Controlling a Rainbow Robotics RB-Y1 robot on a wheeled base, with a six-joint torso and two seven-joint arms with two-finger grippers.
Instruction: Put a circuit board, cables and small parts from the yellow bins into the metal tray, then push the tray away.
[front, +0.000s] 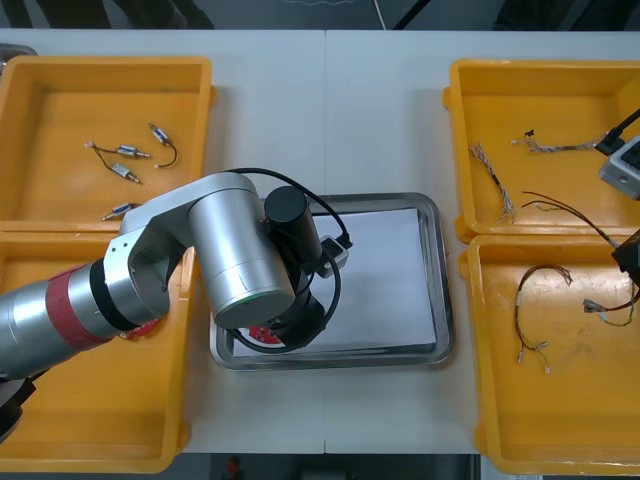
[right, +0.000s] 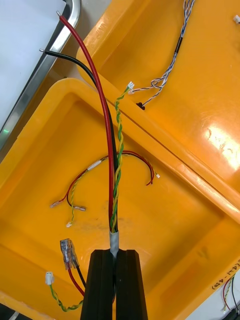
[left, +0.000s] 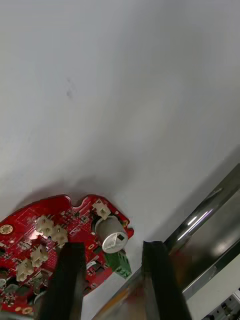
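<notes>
A round red circuit board (left: 55, 235) lies on the white inside of the metal tray (front: 437, 300), at its near left corner, where a sliver of the board (front: 262, 335) peeks out under my left arm. My left gripper (left: 112, 245) is open just above it. One finger stands over the board, the other beside its green connector, close to the tray's rim (left: 210, 220). Over the near right yellow bin (right: 190, 240), my right gripper (right: 117, 255) is shut on a bundle of red, black and yellow-green cable (right: 107, 150). The bundle's free ends reach toward the tray.
Small metal parts (front: 125, 160) lie in the far left bin. Twisted blue and white cables (front: 495, 180) are in the far right bin, and more red and yellow cables (front: 540, 300) in the near right one. The near left bin (front: 60, 420) sits under my left arm.
</notes>
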